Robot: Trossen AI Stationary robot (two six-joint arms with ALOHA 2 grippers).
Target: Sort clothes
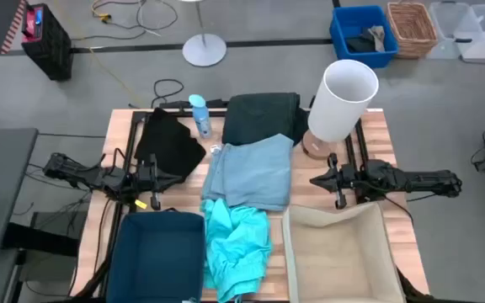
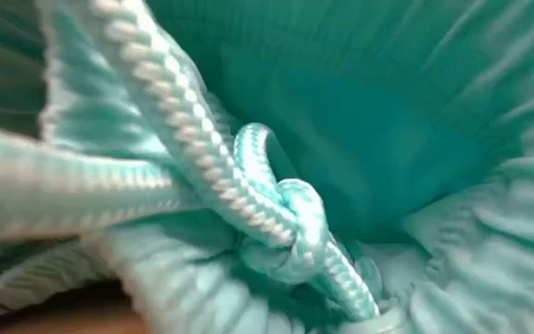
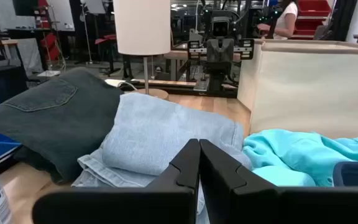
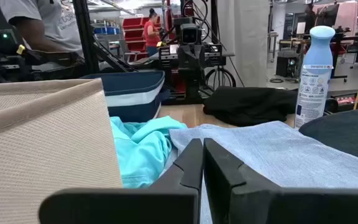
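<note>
Left gripper point(image 1: 152, 178): at the table's left edge, fingers pressed together, holding nothing.
Right gripper point(image 1: 330, 178): at the right edge, fingers pressed together, empty.
Turquoise garment point(image 1: 236, 244): crumpled at front centre, between navy bin point(image 1: 160, 257) and beige bin point(image 1: 337, 257).
Pale blue garment point(image 1: 249, 172): mid-table, just behind the turquoise one.
Dark denim garment point(image 1: 259, 118): at the back.
Black garment point(image 1: 169, 141): back left, beside the spray bottle point(image 1: 199, 114).

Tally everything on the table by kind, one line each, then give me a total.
Garments: 4 — turquoise, pale blue, black, dark denim
Fabric bins: 2 — navy, beige
Spray bottle: 1
Lamp: 1
Total: 8
</note>
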